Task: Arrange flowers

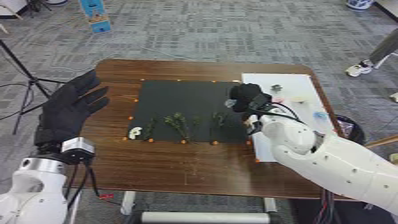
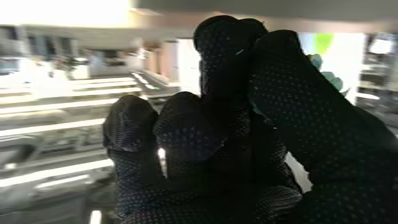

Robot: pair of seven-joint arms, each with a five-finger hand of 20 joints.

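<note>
The bench is carrying a black mat. A white flower is lying at the mat's near left corner, with green stems resting on its near half. A blue flower is lying right of the mat. Left of the mat, the left robot hand is standing open and empty, fingers straight. Over the mat's right edge, the right robot hand is pinching a sprig, thumb against fingers. Beyond, right of the mat, a green flower is lying.
</note>
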